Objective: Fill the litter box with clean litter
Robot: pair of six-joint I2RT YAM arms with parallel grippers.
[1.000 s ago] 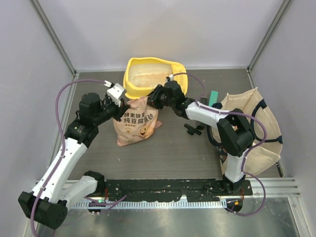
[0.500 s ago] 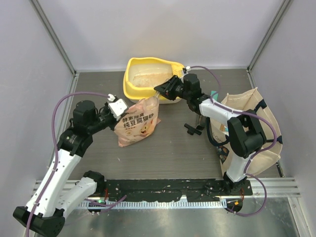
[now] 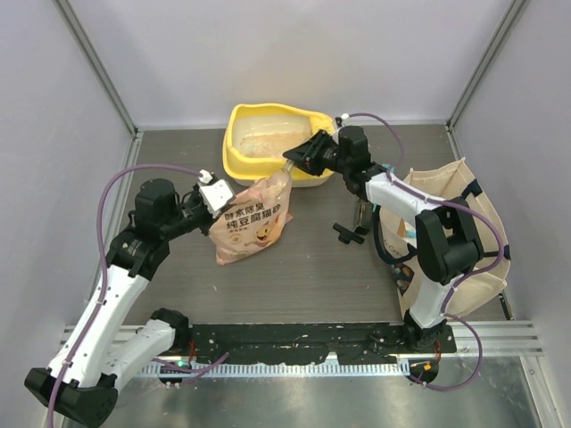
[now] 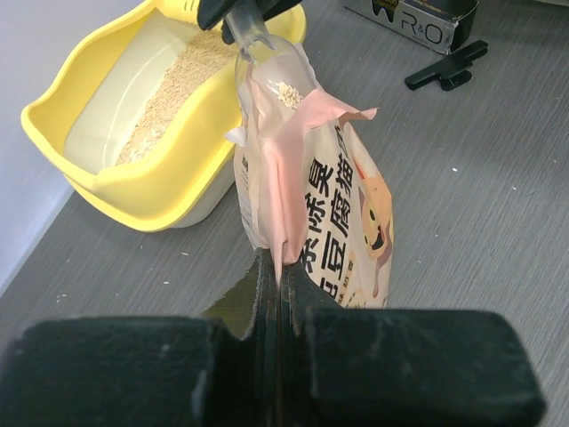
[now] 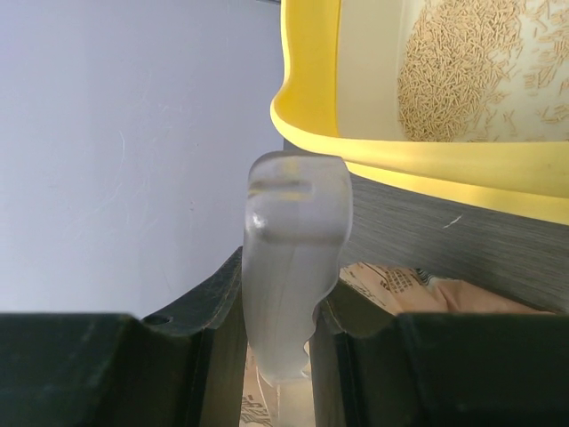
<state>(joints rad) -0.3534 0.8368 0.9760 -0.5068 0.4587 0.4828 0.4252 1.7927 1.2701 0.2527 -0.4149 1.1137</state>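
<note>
Grey wood-grain tabletop [image 3: 312, 276], grey walls. Back centre: yellow litter box [image 3: 243, 168], pale granules [image 4: 173, 93] inside. Just in front, standing: peach-orange clean litter bag [image 3: 252, 225]. Closed flat on bag's side edge: left claw [image 4: 277, 276]. Gripping a clear scoop in its open top, by box's front rim: right claw [image 3: 293, 161]. Far right: cream canvas tote [image 3: 477, 223].

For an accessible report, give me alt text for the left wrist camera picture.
An opened peach litter bag is held upright on a grey table, its near edge pinched by the left gripper and a clear scoop in its open top held by the right gripper. Beside it sits a yellow litter box partly covered with beige litter.
</note>
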